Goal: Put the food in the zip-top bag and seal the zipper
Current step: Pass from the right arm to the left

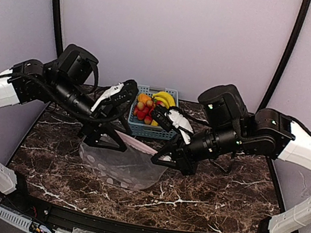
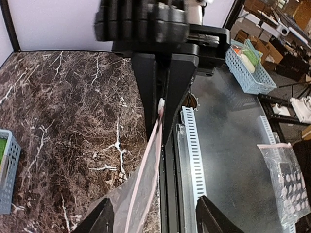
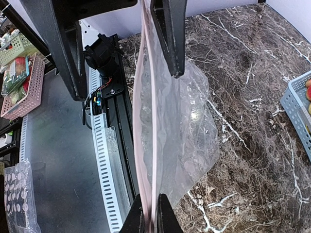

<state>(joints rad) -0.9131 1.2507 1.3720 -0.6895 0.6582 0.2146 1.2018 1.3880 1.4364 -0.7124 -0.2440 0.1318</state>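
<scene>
Right gripper [image 3: 153, 219] pinches the zipper [image 3: 146, 121] at its right end; left gripper [image 2: 154, 206] spread, straddling the left end; we'd close squarely on it, keeping zip-top bag [image 1: 123, 164] taut.

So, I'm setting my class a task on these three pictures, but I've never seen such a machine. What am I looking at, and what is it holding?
It is a robot with a left arm and a right arm, both bolted to a marble table. Each arm ends in a two-finger gripper. The wide picture looks down from above and behind the arms. The other two come from a camera on each wrist. At the back stands a blue basket of toy fruit. Between the arms a clear plastic bag is lifted by one edge, with its body resting on the table. The right gripper is pinched shut on the bag's pink strip. The left gripper stands open, with that strip running between its fingers.
</scene>
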